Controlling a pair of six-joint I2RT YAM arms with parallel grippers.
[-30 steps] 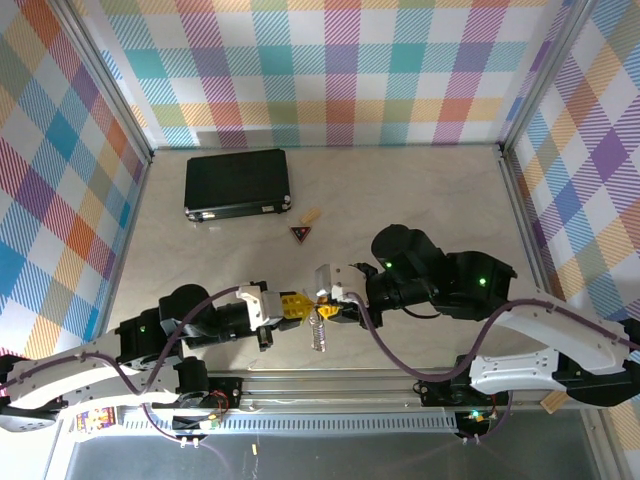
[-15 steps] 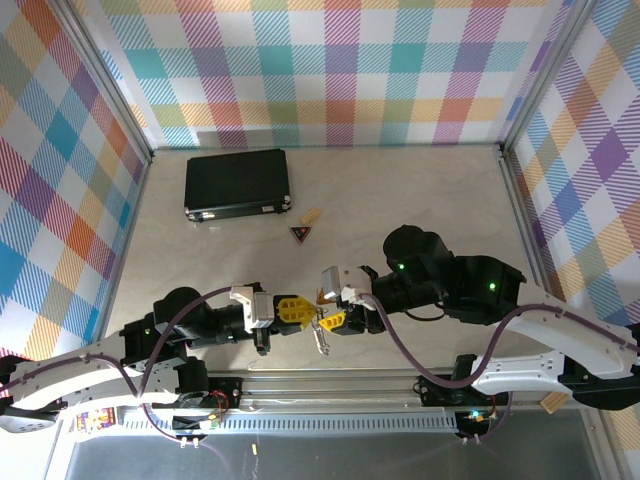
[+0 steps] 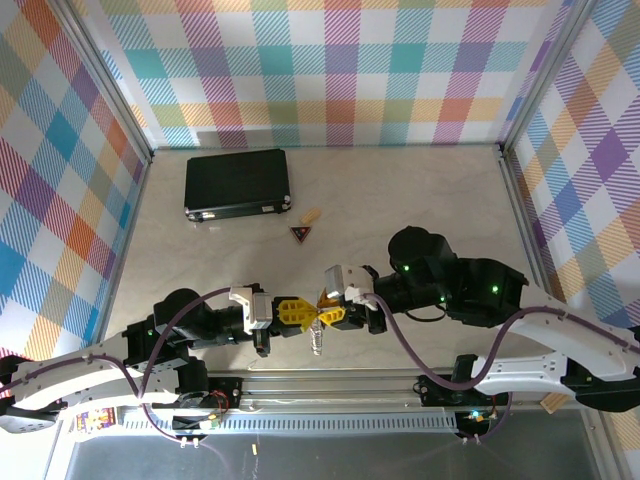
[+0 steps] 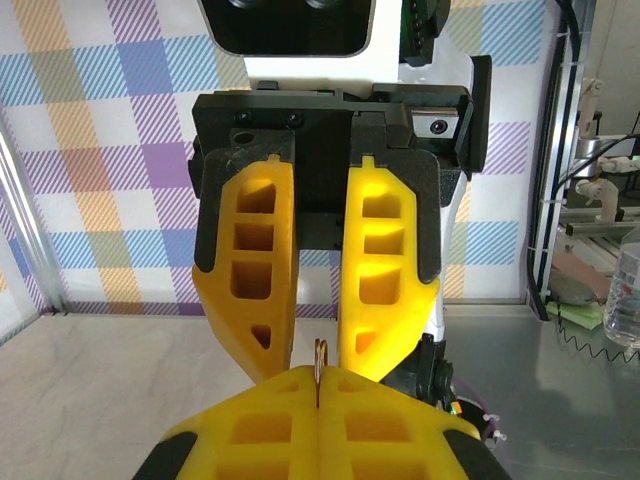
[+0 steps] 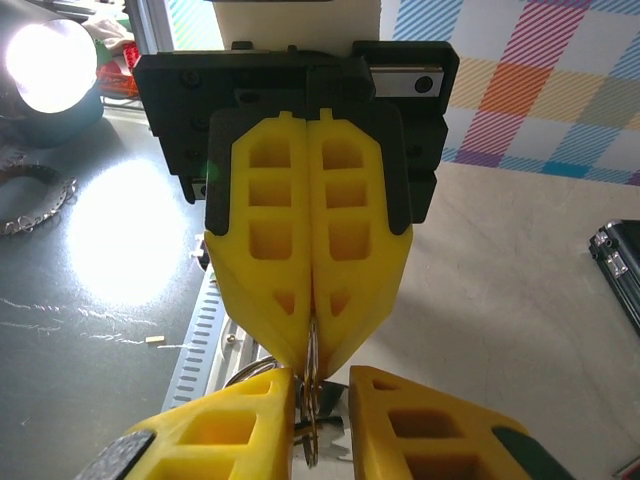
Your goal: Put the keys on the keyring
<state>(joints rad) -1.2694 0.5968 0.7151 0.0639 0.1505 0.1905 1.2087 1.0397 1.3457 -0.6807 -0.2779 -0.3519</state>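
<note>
As a second ago, your two grippers nearly meet nose to nose. On the left, the left gripper (image 3: 306,313) is clamped fully closed, pinching the keyring (image 5: 311,395) edge-on, which I judge is meant to hold it steady for threading. Just below the meeting point, the keys (image 3: 318,341) dangle as a pale silver bunch. On the right, the right gripper (image 3: 326,315) has its jaws a narrow slit apart, straddling the ring without visibly squeezing it. You cannot tell whether any key is already threaded: the metal is too thin, and the grippers cover the join.
</note>
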